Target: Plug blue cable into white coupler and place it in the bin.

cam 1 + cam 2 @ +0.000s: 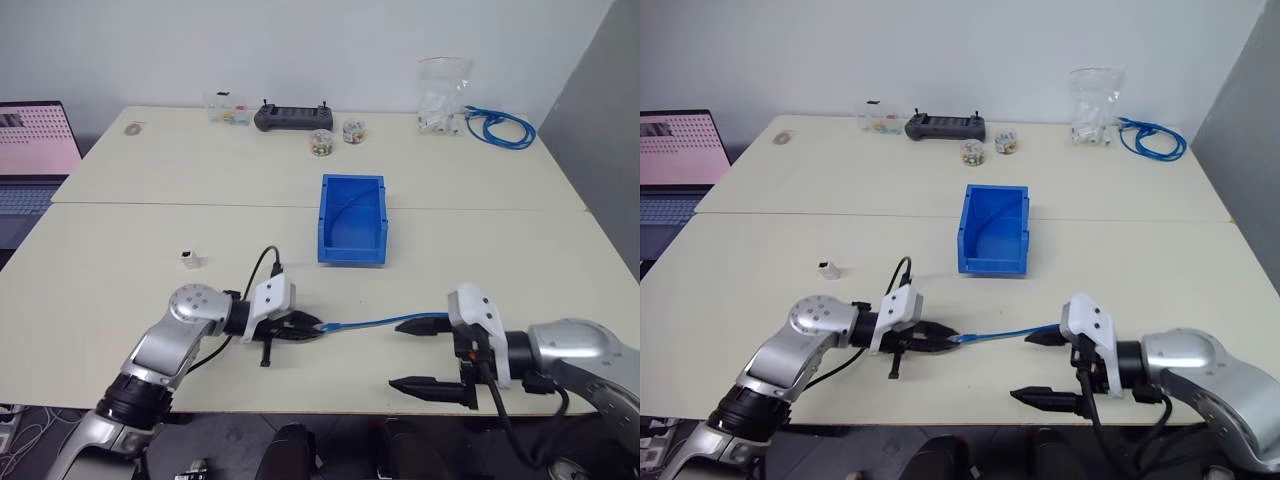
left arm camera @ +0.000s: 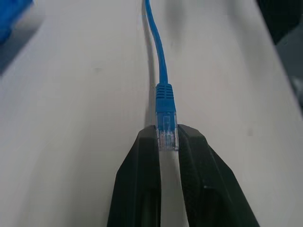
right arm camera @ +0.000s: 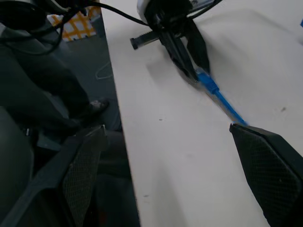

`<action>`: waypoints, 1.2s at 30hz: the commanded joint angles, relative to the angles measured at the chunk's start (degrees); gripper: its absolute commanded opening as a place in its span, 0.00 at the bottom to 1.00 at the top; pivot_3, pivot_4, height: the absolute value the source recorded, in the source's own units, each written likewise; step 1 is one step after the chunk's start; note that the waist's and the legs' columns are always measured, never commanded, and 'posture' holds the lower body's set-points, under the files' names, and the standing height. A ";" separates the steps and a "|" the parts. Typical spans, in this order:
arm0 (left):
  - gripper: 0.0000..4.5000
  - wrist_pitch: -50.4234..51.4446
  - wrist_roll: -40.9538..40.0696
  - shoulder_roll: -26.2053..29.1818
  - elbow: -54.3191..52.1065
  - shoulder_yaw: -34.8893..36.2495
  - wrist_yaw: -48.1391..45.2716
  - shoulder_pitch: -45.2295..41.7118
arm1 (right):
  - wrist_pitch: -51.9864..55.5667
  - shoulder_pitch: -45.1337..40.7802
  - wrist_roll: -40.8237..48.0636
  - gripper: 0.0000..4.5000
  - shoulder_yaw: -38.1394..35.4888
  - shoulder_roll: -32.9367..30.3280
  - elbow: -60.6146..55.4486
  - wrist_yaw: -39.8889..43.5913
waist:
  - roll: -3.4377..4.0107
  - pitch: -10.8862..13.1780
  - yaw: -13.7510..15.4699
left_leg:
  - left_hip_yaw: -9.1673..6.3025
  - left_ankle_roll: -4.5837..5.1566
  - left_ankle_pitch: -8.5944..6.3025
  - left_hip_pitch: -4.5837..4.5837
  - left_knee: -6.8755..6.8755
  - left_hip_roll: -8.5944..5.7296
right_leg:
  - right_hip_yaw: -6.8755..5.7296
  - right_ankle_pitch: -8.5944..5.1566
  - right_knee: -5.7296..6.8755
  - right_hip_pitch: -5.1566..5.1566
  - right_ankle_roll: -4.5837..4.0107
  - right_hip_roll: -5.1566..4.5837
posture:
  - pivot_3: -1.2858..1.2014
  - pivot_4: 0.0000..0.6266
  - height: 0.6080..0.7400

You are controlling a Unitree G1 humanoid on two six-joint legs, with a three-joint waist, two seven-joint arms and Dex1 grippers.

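A pale surface (image 1: 420,230) seen from above the robot's arms. The left claw (image 1: 308,328), at about seven o'clock, is clenched on the clear plug at one end of the blue cable (image 1: 375,323); the left wrist view shows the plug (image 2: 166,131) pinched between the two black fingers (image 2: 142,179), with the cable running away from them along the surface. From there the cable stretches toward four o'clock and runs out of sight beneath the right claw (image 1: 420,354), which is released, its fingers spread wide and gripping nothing. The white coupler (image 1: 191,260) sits alone on the surface at about nine o'clock, well apart from both claws. The bin (image 1: 352,220) stands near the centre, just beyond the cable, apart from it. Along the far edge, from eleven to one o'clock, lie a black controller (image 1: 293,118), two small round containers (image 1: 321,142), a clear bag of white parts (image 1: 443,95) and a looped bundle of blue cable (image 1: 497,126). An open laptop (image 1: 35,150) sits at ten o'clock, off the surface.
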 commanded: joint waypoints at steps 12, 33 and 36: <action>0.06 39.21 -33.90 -6.34 -5.52 13.33 6.05 -12.32 | 0.41 -4.18 20.48 1.00 -8.01 9.79 2.83 -18.24 | -0.01 0.00 -1.37 | 0.05 -0.02 0.01 0.10 0.01 0.02 | 0.08 -0.02 0.04 0.05 0.04 0.04 | 0.52 0.24 1.00; 0.06 44.88 -42.52 -5.62 -9.80 16.74 13.28 -9.82 | -0.17 -21.61 36.62 0.87 -1.75 16.28 15.58 -29.54 | 0.00 0.00 -1.20 | 0.06 -0.02 0.01 0.11 0.00 0.00 | 0.11 0.12 0.02 0.06 -0.22 0.00 | 0.52 0.24 1.00; 0.06 44.77 -42.79 -5.63 -9.98 17.16 13.61 -9.50 | 0.45 -22.41 37.23 0.72 -1.85 15.64 16.40 -28.85 | 0.00 0.00 -1.21 | 0.08 -0.02 0.01 0.11 0.00 0.00 | 0.12 0.13 0.02 0.06 -0.22 0.00 | 0.52 0.24 1.00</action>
